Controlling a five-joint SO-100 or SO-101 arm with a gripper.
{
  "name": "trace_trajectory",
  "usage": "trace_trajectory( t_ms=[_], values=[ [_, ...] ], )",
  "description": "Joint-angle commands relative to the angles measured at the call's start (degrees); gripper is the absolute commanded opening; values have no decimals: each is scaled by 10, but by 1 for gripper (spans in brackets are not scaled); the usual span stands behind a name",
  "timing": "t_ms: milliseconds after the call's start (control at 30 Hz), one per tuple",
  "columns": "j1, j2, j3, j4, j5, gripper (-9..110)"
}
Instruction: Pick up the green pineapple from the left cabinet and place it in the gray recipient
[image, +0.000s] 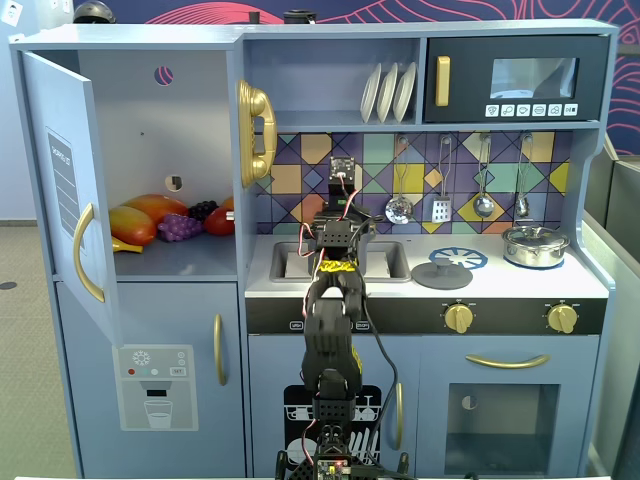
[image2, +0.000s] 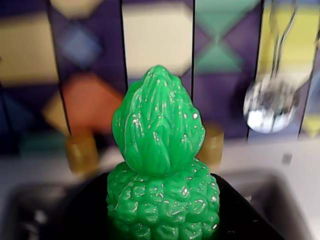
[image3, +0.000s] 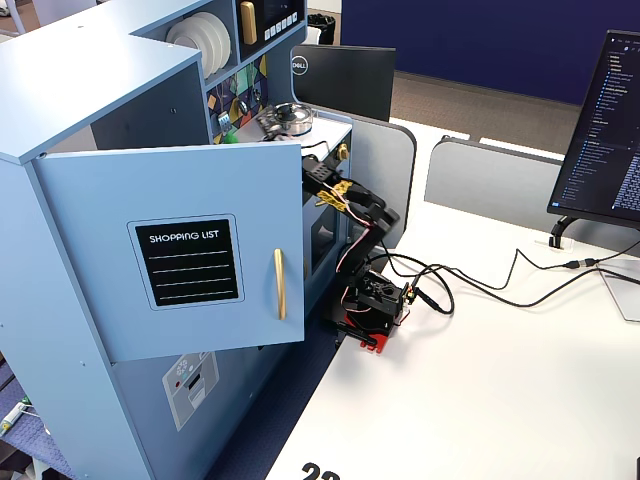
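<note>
The green pineapple (image2: 162, 170) looks like glossy moulded plastic, bumpy on the body and ridged on the crown. The cabinet door (image3: 180, 260) is smooth, matt light-blue board with a shiny gold handle (image3: 279, 284). The small pot (image: 535, 243) at far right gleams like polished metal, and the ladle (image2: 270, 102) likewise

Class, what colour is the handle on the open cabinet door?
Gold. The curved handle on the cabinet door shows best in a fixed view.

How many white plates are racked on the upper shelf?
3 plates: left, middle, right, standing on edge beside the microwave in a fixed view; more may hide behind.
</note>
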Motion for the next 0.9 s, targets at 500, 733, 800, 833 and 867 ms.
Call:
trace_trajectory(
  t_ms=[500,733,800,833,867],
  values=[
    [28,243,-103,396,23,27],
    [54,483,183,556,0,21],
    [50,533,288,556,-5,18],
    [46,549,336,556,2,17],
    [39,559,381,553,11,16]
  ],
)
